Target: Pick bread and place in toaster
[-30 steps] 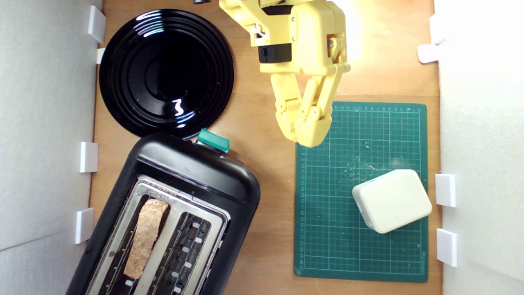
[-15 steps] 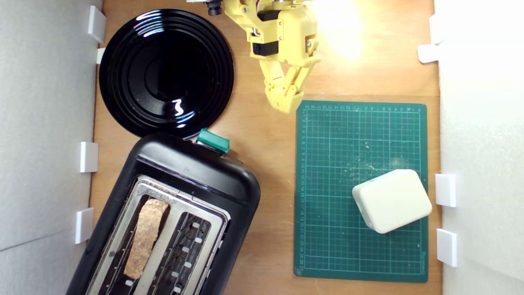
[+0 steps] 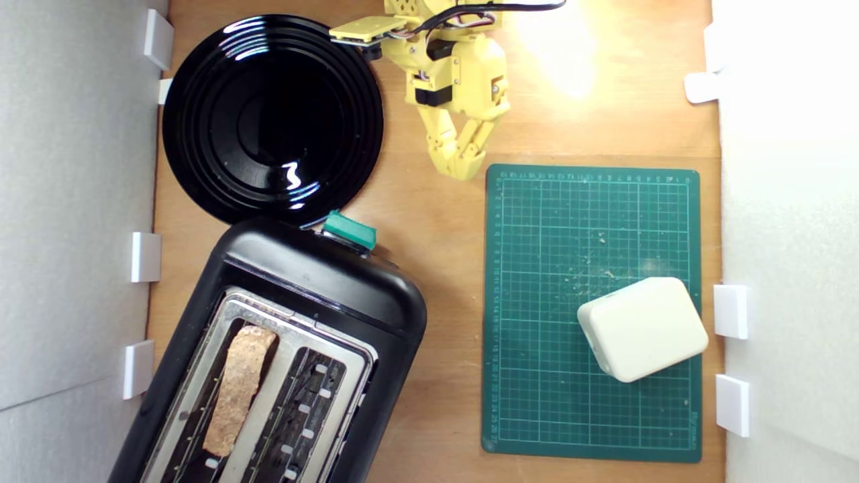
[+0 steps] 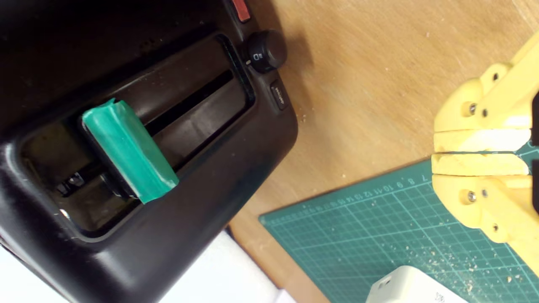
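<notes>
1. Since a second ago my yellow plastic gripper (image 3: 460,171) has drawn back off the green gridded cutting mat (image 3: 590,312) toward the top edge of the exterior view; it now hangs over bare wooden tabletop (image 3: 436,268), just beside the mat's corner and near the round glossy black plate (image 3: 272,121)
2. Nothing else has shifted: toaster, mat and box lie as they did before
3. From the wrist view I read the claw as closed and empty, its two yellow tips pressed flat together with only a hairline seam between them
4. That pale tan slice of rustic bread (image 3: 240,386) with its brown crust stands on edge in the slot nearer the exterior view's left of the big black two-slot toaster (image 3: 315,282) with the silver top plate; the other slot is empty
5. I judge the placing done, so what remains is parking the arm
6. Its green lever knob (image 4: 128,155) sits at the raised end of its track, so I take it the bread is not pushed down; the slice shows above the slot rim
7. Risks from here: if I swing the arm low toward the exterior view's left, the wrist could clip the plate's rim or bump the toaster's lever end and jolt the slice crooked in its slot
8. A white rounded-corner box (image 3: 643,329) rests on the mat among crumbs, well apart from the gripper, so I see little hazard there
</notes>
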### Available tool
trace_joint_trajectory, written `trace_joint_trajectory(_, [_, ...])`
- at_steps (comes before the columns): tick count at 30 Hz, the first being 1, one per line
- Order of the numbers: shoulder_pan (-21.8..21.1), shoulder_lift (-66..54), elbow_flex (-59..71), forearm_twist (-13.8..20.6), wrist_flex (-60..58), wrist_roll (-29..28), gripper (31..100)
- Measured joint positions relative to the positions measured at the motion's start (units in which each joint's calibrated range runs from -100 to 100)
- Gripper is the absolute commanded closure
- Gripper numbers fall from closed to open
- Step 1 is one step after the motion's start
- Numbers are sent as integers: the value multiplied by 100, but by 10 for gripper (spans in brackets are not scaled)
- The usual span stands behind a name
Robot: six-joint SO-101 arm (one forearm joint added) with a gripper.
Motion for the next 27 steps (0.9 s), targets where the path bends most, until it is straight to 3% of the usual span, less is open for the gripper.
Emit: trace_joint_trajectory(27, [-9,-126,203,-27,1102,83,965])
